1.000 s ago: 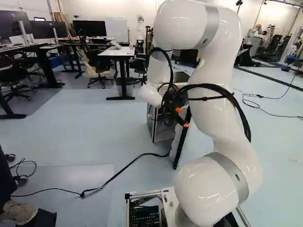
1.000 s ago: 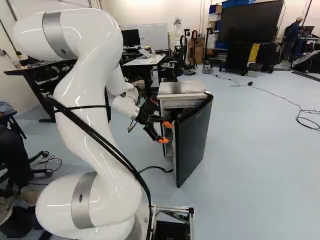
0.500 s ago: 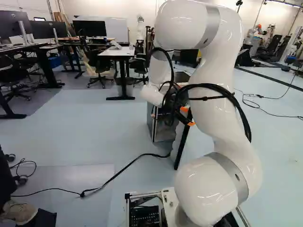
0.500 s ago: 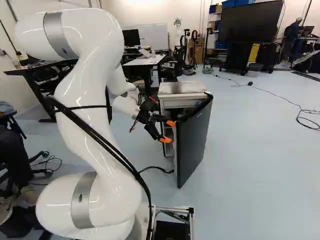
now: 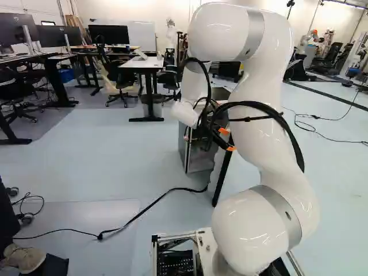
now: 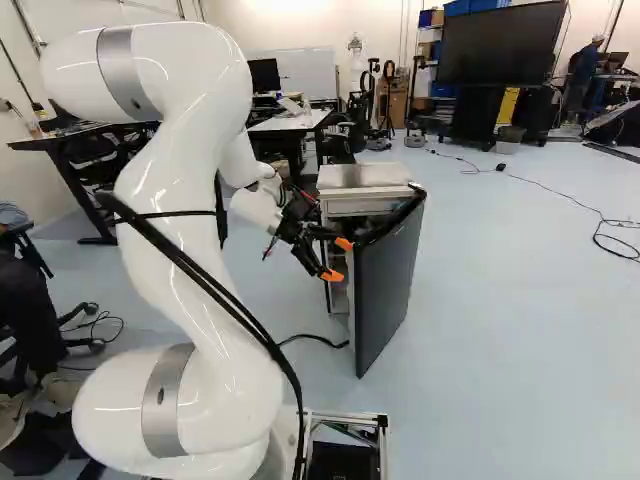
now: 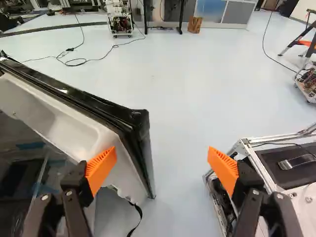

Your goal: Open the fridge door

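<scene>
Clock bearings taken from our gripper in the right base view. Black two-fingered gripper with orange pads (image 6: pixel 338 260): released, holding nothing, fingers wide apart. In the wrist view, one finger overlaps the white moulded inner lining (image 7: pixel 84 133) of the fridge door; whether they touch, we cannot tell. The other stands over pale blue floor (image 7: pixel 185 98), apart from the door. Smooth black door (image 6: pixel 385 290): at four o'clock, upright and ajar, its lined inside partly showing. Small boxy grey fridge with a pale top (image 6: pixel 360 176): just off twelve, toward one, with a dark gap between body and door. Our glossy white jointed arm (image 6: pixel 200 135) lies toward nine. At seven, a thick black cable (image 6: pixel 312 339) runs along the floor near the door's foot; at six, a silver metal frame (image 6: pixel 383 445). Farther out, a white-topped desk (image 6: pixel 285 123) at eleven, a large black screen (image 6: pixel 500 45) at one, and thin dark cord (image 6: pixel 605 222) on the floor at three.
</scene>
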You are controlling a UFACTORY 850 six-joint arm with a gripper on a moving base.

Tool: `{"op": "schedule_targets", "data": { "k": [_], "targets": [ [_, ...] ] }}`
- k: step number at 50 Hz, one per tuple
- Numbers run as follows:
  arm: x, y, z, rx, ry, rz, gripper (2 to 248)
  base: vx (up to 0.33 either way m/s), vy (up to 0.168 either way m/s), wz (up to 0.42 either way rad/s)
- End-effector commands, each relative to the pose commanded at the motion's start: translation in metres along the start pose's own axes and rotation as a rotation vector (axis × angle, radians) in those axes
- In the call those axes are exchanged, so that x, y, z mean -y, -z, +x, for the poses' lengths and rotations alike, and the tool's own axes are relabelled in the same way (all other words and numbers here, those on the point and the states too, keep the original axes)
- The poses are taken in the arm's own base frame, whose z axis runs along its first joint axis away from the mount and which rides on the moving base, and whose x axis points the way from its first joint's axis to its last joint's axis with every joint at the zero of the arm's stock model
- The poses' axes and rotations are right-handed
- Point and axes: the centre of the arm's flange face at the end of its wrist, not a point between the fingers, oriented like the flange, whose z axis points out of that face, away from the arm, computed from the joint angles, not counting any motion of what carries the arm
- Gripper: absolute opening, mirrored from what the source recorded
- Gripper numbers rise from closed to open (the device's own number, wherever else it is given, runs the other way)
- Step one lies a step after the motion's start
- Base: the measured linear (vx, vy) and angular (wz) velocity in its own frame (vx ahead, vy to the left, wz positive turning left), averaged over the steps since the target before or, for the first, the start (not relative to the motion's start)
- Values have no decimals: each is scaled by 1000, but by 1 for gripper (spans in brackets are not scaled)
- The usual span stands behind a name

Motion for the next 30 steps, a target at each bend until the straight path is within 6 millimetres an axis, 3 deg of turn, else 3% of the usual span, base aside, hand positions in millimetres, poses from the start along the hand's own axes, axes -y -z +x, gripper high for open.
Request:
{"op": "schedule_targets", "data": {
  "k": [30],
  "targets": [
    [30,-41,31,-24,-87,-100,247,0,0,0]
  ]
}}
